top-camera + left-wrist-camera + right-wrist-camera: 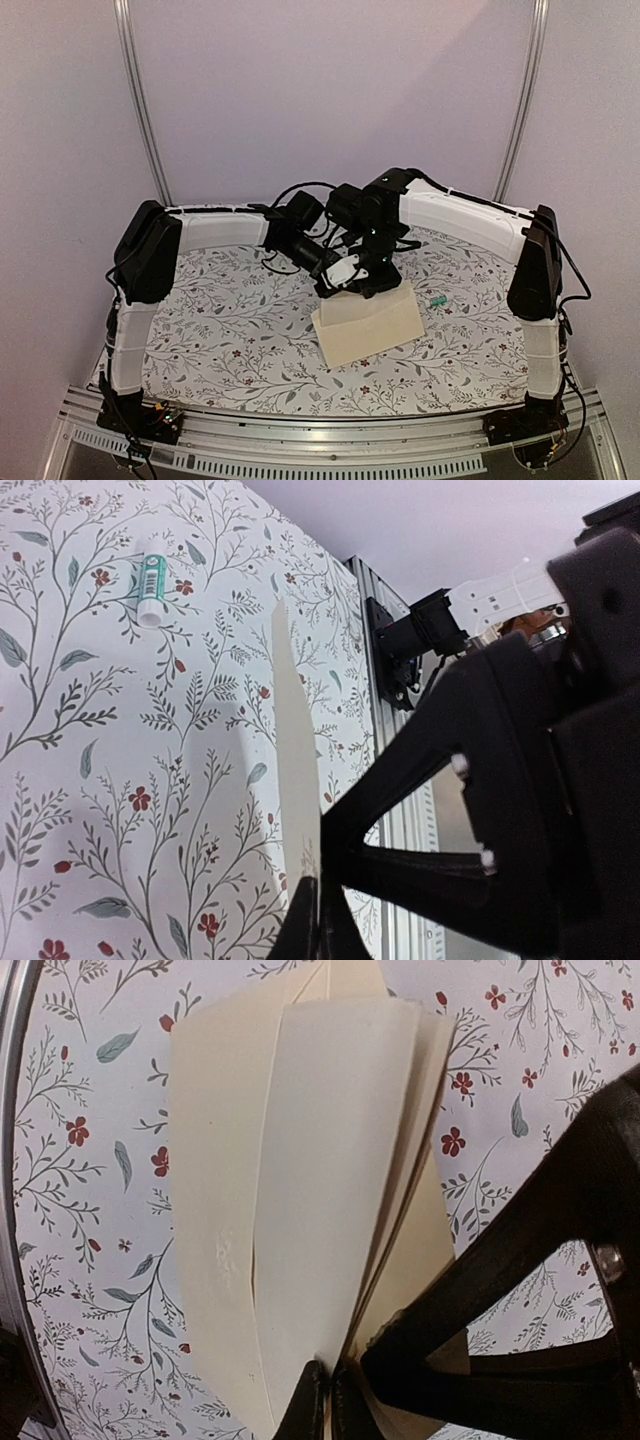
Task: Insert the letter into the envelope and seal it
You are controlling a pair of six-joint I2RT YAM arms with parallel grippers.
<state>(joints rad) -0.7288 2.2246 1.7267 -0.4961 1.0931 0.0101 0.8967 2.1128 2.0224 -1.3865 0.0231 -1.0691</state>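
Top external, 1 envelope (370, 325), 1 sm tube (437, 300)

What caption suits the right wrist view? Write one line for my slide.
Right gripper pinches the layered edge of a plain cream-beige paper envelope against a white floral-printed table cover.

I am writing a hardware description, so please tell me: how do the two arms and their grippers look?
Both the left arm and the right arm have white covered links between bulky black joint housings, with thin black cables and small green lights. The left gripper and the right gripper are matte black, with wedge-shaped fingers bearing pale screw heads.
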